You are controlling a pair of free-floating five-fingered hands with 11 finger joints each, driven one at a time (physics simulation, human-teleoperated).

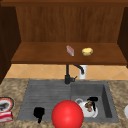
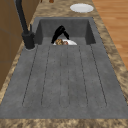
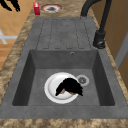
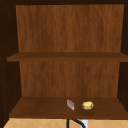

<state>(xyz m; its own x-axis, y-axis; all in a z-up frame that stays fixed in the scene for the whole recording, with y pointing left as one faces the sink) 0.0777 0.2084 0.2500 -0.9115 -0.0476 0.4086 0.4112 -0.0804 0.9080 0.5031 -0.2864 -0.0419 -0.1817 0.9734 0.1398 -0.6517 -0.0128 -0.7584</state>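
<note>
White plate [image 1: 87,110] lies on the bottom of the sink basin [image 1: 106,100], in the lower right part of the front view, and some brown food pieces [image 1: 88,105] lie on it. The right hand [image 1: 93,101] is directly over the plate with its fingers curled down toward the food; in the right side view this hand [image 3: 71,86] covers the food near the middle of the plate [image 3: 52,86], just beside the drain [image 3: 82,80], but I cannot tell if the fingers really pinch something. In the left side view the same hand [image 2: 60,32] stands above the plate [image 2: 70,42] at the upper middle of the frame. The left hand [image 1: 39,113] hangs at the lower left of the front view, in front of the counter's edge, with fingers pointing down and loose, holding nothing. A big red ball [image 1: 67,114] is at the bottom centre, between the two hands. The black faucet [image 1: 68,75] stands behind the basin. On the wooden shelf [image 1: 37,53] above lie a pinkish sponge block [image 1: 70,50] and a yellow round thing [image 1: 87,51], near each other.
</note>
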